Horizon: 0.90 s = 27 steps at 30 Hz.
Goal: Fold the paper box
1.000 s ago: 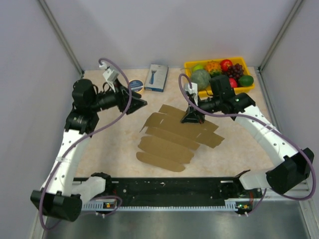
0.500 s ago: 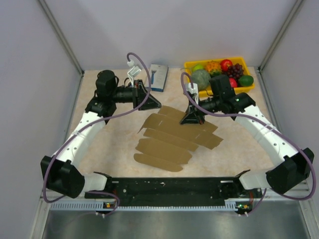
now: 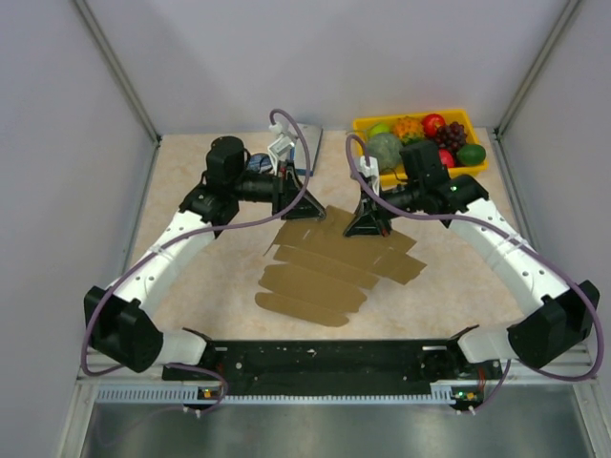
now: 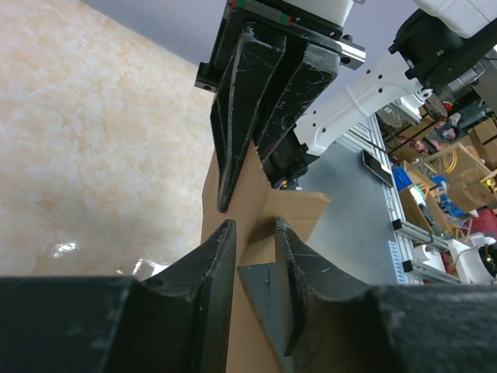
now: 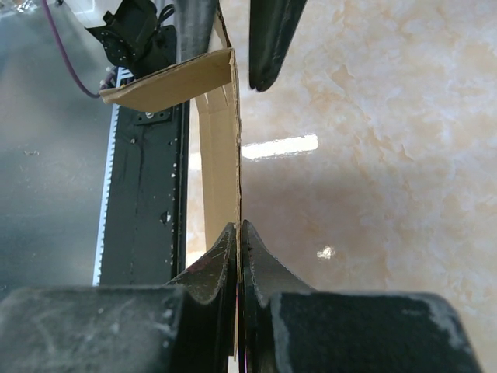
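Observation:
The paper box (image 3: 320, 267) is a flat brown cardboard blank with rounded flaps, held up above mid-table. My right gripper (image 3: 368, 227) is shut on its far right part; the right wrist view shows the jaws pinched on the thin cardboard edge (image 5: 225, 155) at my right gripper (image 5: 239, 230). My left gripper (image 3: 305, 206) is at the blank's far left corner. In the left wrist view it (image 4: 255, 237) is open, its jaws on either side of a raised cardboard flap (image 4: 248, 194) with a gap showing. The right gripper (image 4: 260, 101) faces it closely.
A yellow tray (image 3: 363, 124) of fruit stands at the back right, just behind the right arm. A tape roll (image 3: 256, 162) is partly hidden behind the left arm. Grey walls close in both sides and the back.
My left arm has swung right from the back left to the blank's far corner, beside the right gripper. The blank has shifted slightly left. The right arm has stayed put.

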Tool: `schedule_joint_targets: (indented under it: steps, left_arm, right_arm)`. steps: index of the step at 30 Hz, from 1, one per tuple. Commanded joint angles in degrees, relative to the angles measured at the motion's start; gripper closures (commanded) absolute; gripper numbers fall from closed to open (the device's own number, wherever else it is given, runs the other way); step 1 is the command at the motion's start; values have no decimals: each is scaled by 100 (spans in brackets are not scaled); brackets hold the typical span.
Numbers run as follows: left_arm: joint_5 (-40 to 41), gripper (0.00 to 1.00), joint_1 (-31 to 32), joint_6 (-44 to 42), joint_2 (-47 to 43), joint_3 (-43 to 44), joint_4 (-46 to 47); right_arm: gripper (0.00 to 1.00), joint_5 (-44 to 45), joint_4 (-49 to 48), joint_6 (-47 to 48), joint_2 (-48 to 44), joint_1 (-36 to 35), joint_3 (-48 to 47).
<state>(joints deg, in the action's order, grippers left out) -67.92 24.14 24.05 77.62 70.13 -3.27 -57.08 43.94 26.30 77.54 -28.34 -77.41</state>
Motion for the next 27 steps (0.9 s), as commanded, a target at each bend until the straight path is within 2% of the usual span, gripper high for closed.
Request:
schedule_joint_targets:
  steps: [1, 4, 6, 11, 14, 15, 21, 23, 24, 25, 26, 27]
  left_arm:
    - [182, 63, 231, -287, -256, 107, 54]
    - [375, 60, 258, -418, -178, 202, -182]
    - [586, 63, 336, -647, -143, 264, -455]
    - [955, 74, 451, -815, -81, 379, -526]
    - [912, 84, 469, -884, -28, 449, -473]
    - [851, 100, 469, -937, -19, 458, -464]
    - [1053, 100, 285, -1017, -318, 387, -613]
    - [696, 71, -48, -528, -414, 327, -553]
    - [545, 64, -581, -316, -502, 230, -491]
    - [517, 59, -856, -96, -807, -136, -351]
    - [673, 46, -1093, 254, -1010, -409, 163]
    - [762, 45, -1513, 432, -1239, -673, 403]
  right_arm:
    - [100, -128, -105, -29, 77, -40, -319]
    - [100, -198, -105, -29, 51, -84, -319]
    - [100, -251, -105, -38, 25, -154, -345]
    - [100, -304, -114, -82, -28, -295, -407]
    - [100, -348, -114, -99, -54, -313, -424]
    - [100, -339, -105, -99, -55, -304, -424]
    - [100, -207, -114, -73, -125, -322, -337]
    - [100, -216, -114, -64, -134, -287, -302]
    - [100, -242, -114, -64, -125, -252, -284]
    - [100, -312, -114, -81, -116, -243, -284]
    - [100, -365, -114, -90, -125, -173, -284]
    - [100, -418, -114, -99, -142, -163, -275]
